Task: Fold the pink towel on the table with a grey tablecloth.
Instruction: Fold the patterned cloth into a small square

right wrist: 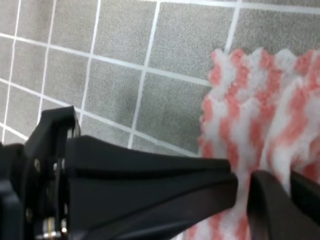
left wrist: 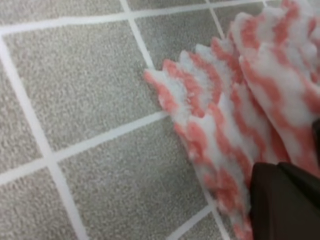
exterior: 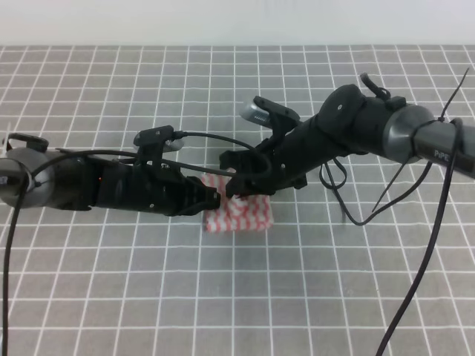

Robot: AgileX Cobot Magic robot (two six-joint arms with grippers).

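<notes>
— Lying on the table (exterior: 312, 274), near the middle of the high view, the towel (exterior: 245, 213) is seen as a small folded-looking patch of pink and white stripes. Where are the grippers placed?

— Both are brought down to it. The left gripper (exterior: 211, 199) is laid in from the left, its tip at the towel's left edge; the right gripper (exterior: 236, 185) is reached in from the upper right, over the towel's top edge. The two tips are set just beside each other.

— Can the left gripper's state be told?

— No. In the left wrist view only a dark finger (left wrist: 285, 202) is shown at the lower right corner, resting on the towel (left wrist: 240, 115), whose layered zigzag edges are spread over the table (left wrist: 80, 90). Whether cloth is pinched cannot be told.

— And the right?

— In the right wrist view, two dark fingers (right wrist: 150, 175) are seen close together over the towel (right wrist: 250, 115), with a narrow gap between their tips. Pink cloth is visible through that gap, yet whether it is gripped cannot be told. The left gripper, the towel and the table (right wrist: 125, 65) fill the rest.

— Anything else?

— Black cables (exterior: 415, 245) are hung from the right arm across the table.
</notes>
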